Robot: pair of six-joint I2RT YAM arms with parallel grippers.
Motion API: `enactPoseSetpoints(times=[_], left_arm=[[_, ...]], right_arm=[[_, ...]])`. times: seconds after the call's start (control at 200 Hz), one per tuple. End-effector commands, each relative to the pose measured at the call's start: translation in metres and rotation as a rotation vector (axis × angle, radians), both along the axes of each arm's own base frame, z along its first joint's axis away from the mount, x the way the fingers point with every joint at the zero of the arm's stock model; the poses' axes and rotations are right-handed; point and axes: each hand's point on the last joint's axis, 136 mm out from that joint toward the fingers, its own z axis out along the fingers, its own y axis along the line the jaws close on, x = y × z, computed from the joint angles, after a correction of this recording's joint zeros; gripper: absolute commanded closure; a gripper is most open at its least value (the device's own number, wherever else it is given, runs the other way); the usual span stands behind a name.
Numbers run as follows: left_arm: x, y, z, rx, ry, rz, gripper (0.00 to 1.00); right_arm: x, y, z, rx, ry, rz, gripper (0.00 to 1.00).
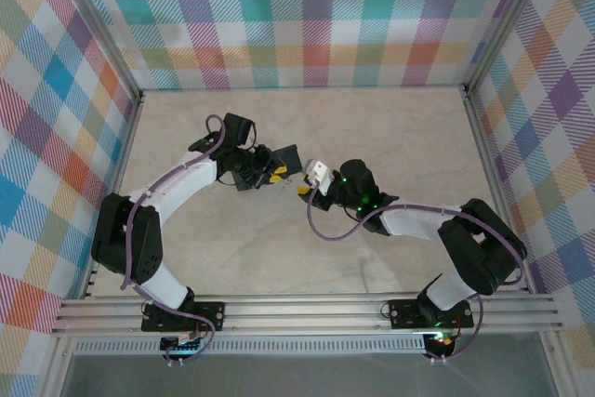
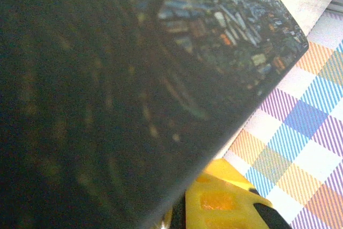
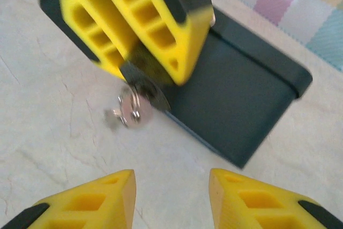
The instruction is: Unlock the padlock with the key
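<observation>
Tin pinched by left gripper (image 3: 147,72) | right gripper (image 3: 171,197) parted, empty

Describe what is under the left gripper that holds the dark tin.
A small silvery metal piece hangs under the left gripper, beside the tin, above the pale table. Its upper end is covered by the yellow jaws, so what it is cannot be told.

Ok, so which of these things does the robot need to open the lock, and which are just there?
Needed: the padlock, a small dark lump at the tip of the left gripper; the key, probably the silvery bit dangling below it; the tin that the left gripper clamps; the right gripper, open and empty.
Just there: the marble table; the checked walls.
</observation>
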Motion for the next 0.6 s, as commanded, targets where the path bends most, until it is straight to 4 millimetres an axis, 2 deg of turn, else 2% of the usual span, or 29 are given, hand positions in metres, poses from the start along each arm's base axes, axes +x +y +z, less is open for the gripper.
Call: enactPoseSetpoints(times=[0.0, 0.355, 0.595], left_arm=[[-0.003, -0.002, 0.022, -0.034, -0.033, -0.014, 0.87], [-0.002, -0.004, 0.023, -0.045, -0.035, -0.016, 0.87], [-0.003, -0.004, 0.025, -0.053, -0.035, -0.021, 0.87]], right_arm=[[-0.006, 0.016, 0.039, 0.093, -0.108, 0.07, 0.59], [-0.002, 0.04, 0.045, 0.089, -0.123, 0.116, 0.57], [0.001, 0.05, 0.037, 0.07, -0.107, 0.129, 0.58]])
